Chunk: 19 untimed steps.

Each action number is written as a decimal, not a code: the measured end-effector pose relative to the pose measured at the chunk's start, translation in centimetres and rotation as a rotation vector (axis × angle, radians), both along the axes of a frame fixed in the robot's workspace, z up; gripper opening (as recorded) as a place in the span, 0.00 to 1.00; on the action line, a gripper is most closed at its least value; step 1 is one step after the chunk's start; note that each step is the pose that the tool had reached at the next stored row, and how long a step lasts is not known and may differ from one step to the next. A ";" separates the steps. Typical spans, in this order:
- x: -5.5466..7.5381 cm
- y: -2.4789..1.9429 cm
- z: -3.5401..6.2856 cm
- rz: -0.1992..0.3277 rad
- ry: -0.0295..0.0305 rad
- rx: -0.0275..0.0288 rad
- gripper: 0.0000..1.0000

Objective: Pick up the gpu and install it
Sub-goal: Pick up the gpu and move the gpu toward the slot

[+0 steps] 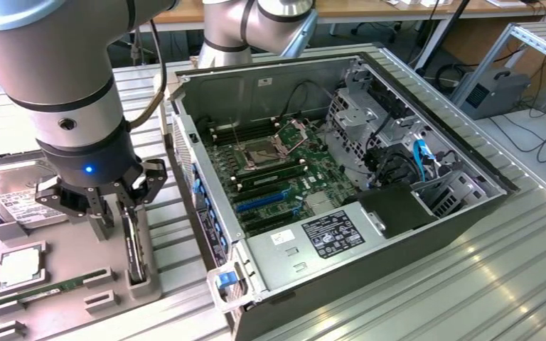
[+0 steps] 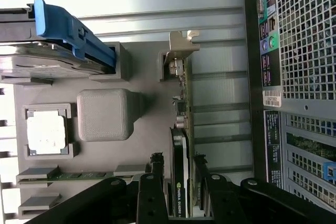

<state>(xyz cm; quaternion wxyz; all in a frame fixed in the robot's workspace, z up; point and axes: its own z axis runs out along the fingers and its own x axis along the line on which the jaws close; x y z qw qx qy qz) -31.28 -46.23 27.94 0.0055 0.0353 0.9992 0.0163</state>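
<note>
The gpu (image 2: pixel 182 129) — thin dark card, green edge, silver end bracket — stands on edge in a slot of the grey tray (image 1: pixel 69 256), the claw (image 2: pixel 178 158) spread astride it; the open computer case (image 1: pixel 244 92) lies just to the exterior view's right

The exterior camera looks steeply down on the open computer case (image 1: pixel 244 89) and the grey parts tray (image 1: pixel 74 256) at the exterior view's left, standing far enough back to take in the arm (image 1: pixel 65 92). The wrist camera, riding just behind the gripper (image 2: pixel 178 157), looks straight down at the same tray from close range, with the case's perforated rear panel (image 2: pixel 304 51) alongside.
</note>
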 end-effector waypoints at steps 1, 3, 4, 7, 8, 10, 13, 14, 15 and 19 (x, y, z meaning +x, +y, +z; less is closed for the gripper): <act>0.0 0.00 -0.04 0.000 0.0000 0.0000 0.36; 0.0 0.00 -0.34 0.000 0.0000 0.0000 0.36; 0.0 0.00 -0.48 0.000 0.0000 0.0000 0.36; 0.0 0.00 -0.49 0.000 0.0001 -0.0001 0.36; 0.0 0.00 -0.49 0.000 0.0000 0.0000 0.36; 0.0 0.00 -0.49 0.000 0.0001 -0.0001 0.36; 0.0 0.00 -0.50 0.000 0.0000 0.0000 0.37; 0.0 0.00 -0.49 0.000 0.0000 0.0000 0.44; 0.0 0.00 -0.50 0.000 0.0000 -0.0001 0.44; 0.0 -0.01 -1.51 0.000 0.0001 -0.0001 0.44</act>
